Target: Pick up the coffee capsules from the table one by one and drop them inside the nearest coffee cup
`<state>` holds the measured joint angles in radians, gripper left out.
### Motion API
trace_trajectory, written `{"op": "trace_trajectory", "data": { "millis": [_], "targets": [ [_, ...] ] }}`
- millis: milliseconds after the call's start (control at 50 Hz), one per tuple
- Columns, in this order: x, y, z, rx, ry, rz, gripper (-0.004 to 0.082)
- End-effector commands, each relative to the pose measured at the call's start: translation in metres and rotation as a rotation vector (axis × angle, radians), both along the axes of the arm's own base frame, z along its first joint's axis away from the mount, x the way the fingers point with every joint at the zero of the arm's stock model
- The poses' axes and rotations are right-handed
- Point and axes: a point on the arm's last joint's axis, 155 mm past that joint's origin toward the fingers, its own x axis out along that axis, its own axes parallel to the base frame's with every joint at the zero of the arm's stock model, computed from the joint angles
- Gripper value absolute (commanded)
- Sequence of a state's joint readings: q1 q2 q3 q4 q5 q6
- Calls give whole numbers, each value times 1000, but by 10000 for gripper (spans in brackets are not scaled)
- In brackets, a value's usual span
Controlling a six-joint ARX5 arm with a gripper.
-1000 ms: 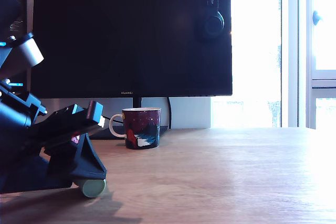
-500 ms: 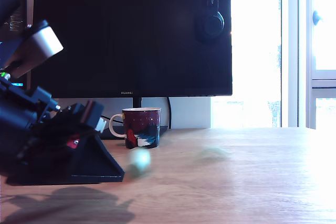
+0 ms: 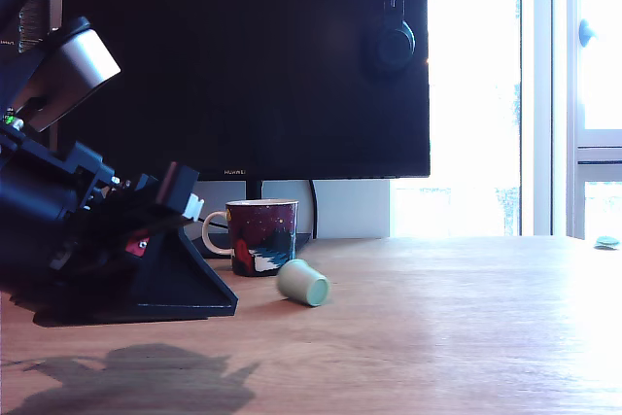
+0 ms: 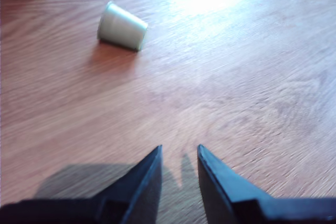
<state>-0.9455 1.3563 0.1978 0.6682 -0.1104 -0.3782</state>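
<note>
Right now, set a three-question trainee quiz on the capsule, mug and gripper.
1. True or false: the pale mint-green tapered capsule stands upright.
2. The dark maroon mug with white handle sits: A) beside the capsule, B) beneath the gripper, C) on its side.
3. What lies between the black fingertips?

Key: 1 false, it lies on its side. 2 A. 3 only bare light-brown wooden table.

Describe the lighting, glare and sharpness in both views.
Exterior view: the window at the exterior view's right is blown out white, washing the table edge; the arm is backlit and dark, throwing a shadow forward. Wrist view: a glare patch whitens the wood beyond the mint capsule; the hand is nearly black and soft-edged.
</note>
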Motion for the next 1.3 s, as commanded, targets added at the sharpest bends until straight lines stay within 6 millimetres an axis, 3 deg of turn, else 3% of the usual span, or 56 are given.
{"op": "trace_trajectory", "data": {
  "millis": [0, 400, 720, 780, 860, 920, 1280],
  "targets": [
    [1, 1, 1, 0, -14, 1, 177],
    [2, 1, 3, -4, -17, 1, 177],
    [13, -15, 35, -98, -79, 4, 191],
    [15, -18, 39, -122, -71, 13, 268],
    [18, -22, 47, -153, -73, 20, 512],
    [19, -24, 53, -186, -58, 31, 620],
    [31, -36, 76, -256, -54, 81, 632]
  ]
}}
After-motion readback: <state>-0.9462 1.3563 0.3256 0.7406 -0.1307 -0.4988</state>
